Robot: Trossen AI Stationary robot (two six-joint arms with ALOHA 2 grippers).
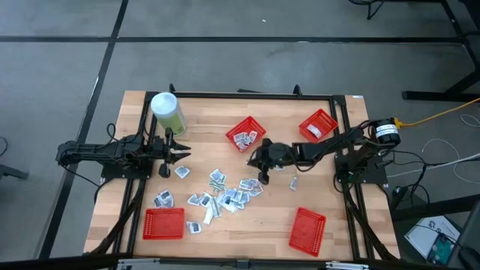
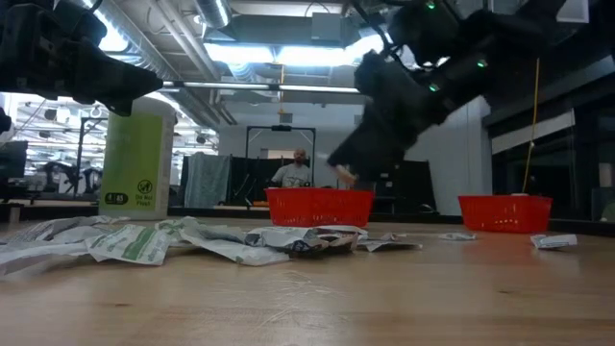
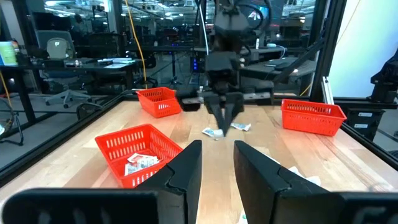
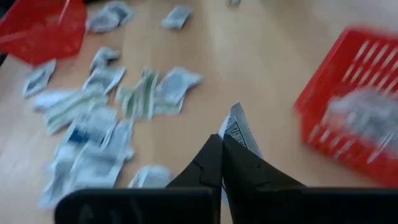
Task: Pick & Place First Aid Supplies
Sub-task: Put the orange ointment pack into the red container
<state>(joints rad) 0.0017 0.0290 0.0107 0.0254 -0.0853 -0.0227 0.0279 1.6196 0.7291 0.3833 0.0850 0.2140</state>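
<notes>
One packet [image 4: 239, 130] pinched in right pincer [image 4: 222, 144], above table [image 4: 249, 56]

left gripper [image 1: 182, 154]: parted, hovering | right gripper [image 1: 264, 178]: closed, raised

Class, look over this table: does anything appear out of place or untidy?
Yes: many small flat white-grey packets lie scattered loose on the wooden table, while the red mesh basket near the left arm looks empty.

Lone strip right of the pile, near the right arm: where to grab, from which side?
Probably come straight down on the lone strip and pinch across its narrow width at mid-length: it lies flat, clear of the pile. The right gripper, nearest, is shut on a packet.
</notes>
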